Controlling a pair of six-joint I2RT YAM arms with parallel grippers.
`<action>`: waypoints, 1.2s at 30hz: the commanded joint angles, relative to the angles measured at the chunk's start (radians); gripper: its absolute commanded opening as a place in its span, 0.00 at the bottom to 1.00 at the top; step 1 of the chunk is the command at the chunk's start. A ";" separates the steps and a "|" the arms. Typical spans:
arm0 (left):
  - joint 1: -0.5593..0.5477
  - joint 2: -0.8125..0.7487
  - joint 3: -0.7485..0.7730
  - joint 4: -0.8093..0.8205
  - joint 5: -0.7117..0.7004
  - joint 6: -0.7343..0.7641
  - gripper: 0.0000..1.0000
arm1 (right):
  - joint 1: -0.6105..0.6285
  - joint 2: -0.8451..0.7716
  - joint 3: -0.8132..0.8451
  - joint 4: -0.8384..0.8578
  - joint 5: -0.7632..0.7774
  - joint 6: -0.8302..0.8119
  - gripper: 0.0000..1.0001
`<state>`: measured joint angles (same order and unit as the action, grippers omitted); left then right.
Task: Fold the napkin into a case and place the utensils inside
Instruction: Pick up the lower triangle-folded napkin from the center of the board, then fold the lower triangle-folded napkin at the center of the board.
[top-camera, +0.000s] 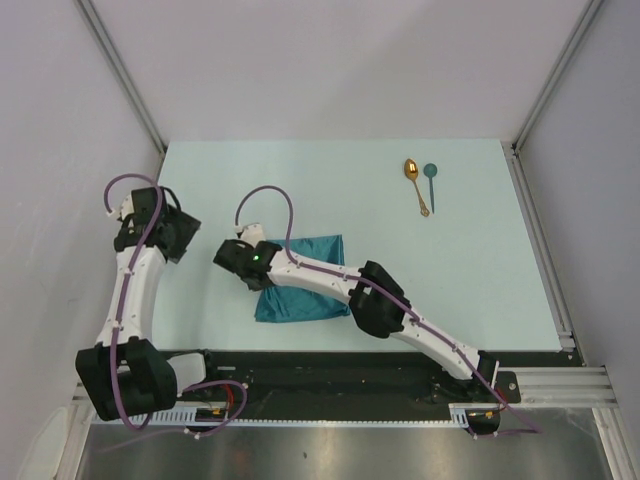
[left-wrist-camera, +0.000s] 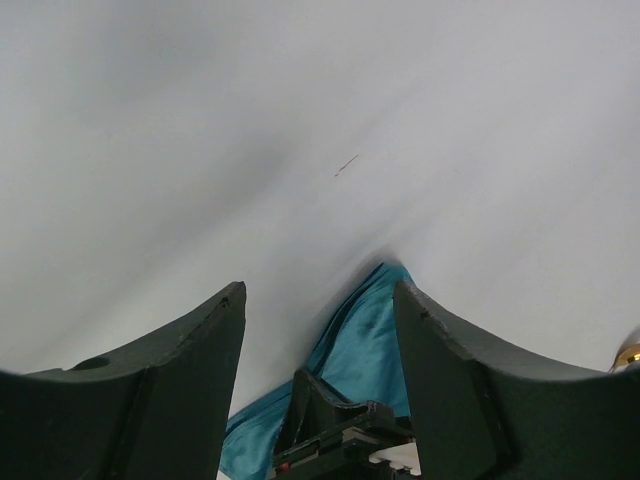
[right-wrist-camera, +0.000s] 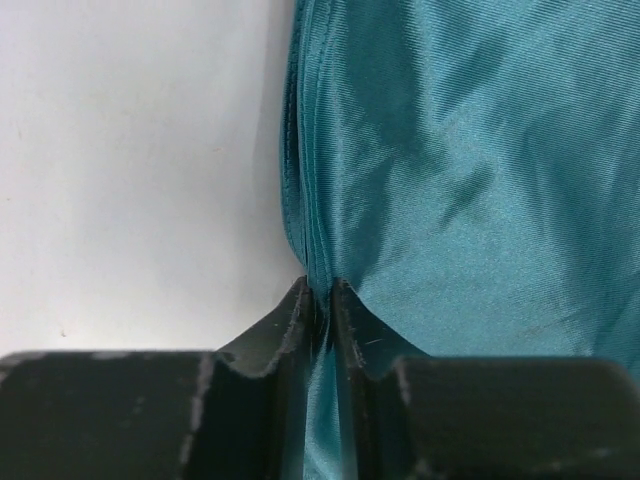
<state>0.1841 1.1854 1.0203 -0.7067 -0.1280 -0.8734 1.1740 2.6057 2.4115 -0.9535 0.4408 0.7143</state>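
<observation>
Folded teal napkin (top-camera: 295, 305) lies at centre frame. Right gripper (right-wrist-camera: 318, 292) pinches tight on its left edge. Left gripper (left-wrist-camera: 320, 300), far left, gapes wide, empty. Gold spoon (top-camera: 415, 185) and teal spoon (top-camera: 431, 180) lie upper right.

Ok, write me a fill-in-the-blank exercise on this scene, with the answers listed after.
The right gripper pinches the ____'s edge.
The left gripper is ____, holding nothing.
In the top view, the gold spoon lies just ____ of the teal spoon.
Missing words: napkin; open; left.
</observation>
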 joint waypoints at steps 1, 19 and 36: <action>0.009 -0.024 -0.037 0.053 0.039 0.031 0.66 | -0.002 0.030 -0.024 -0.010 -0.047 -0.001 0.16; -0.044 0.243 -0.195 0.400 0.619 0.255 0.72 | -0.212 -0.562 -0.977 1.007 -0.690 0.083 0.00; -0.276 0.388 -0.115 0.418 0.521 0.156 0.63 | -0.333 -0.654 -1.310 1.420 -0.907 0.234 0.00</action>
<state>-0.0490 1.5524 0.8360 -0.2958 0.4423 -0.6922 0.8612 2.0052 1.1328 0.3344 -0.3981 0.9203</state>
